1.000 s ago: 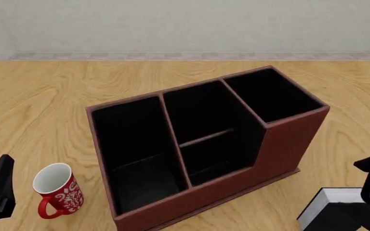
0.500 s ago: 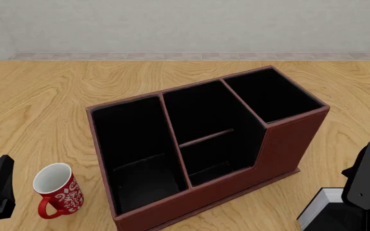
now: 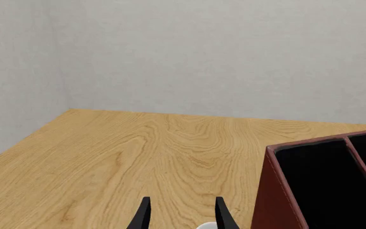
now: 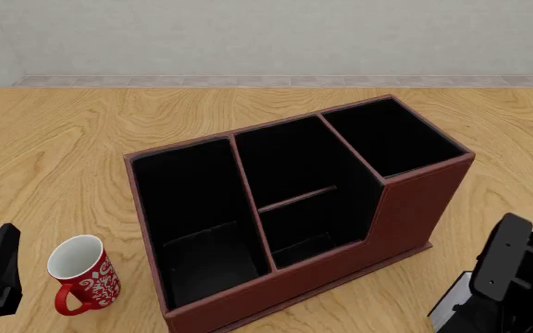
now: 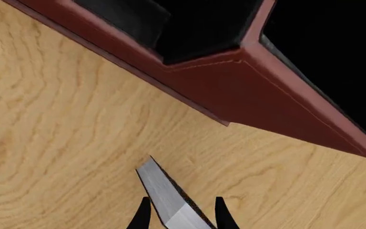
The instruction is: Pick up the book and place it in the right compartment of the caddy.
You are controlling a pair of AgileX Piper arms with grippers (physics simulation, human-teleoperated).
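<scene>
While our right claw [image 5: 177,215] hangs low over the near right corner of the table [image 4: 53,139], we see its 2 fingertips [image 5: 142,214] standing on either side of a corner of the book [image 5: 165,198]. We see a sliver of gap on each side in the right wrist view, so the claw reads as released and not yet pinching the book. In the front view the right arm covers most of the book; only a strip of its white page edge shows at the bottom right, just beside the caddy [image 4: 415,208] and apart from it. The book lies on the table, outside the caddy.

We see the caddy in the middle of the table with 4 black-lined sections. Its right compartment [image 4: 391,137], the narrow one with taller walls, holds nothing we can make out.

Our left claw [image 3: 181,217] sits at the near left, its fingers parted and holding nothing, next to a red mug [image 4: 83,275] that stands upright near the caddy's left end.
</scene>
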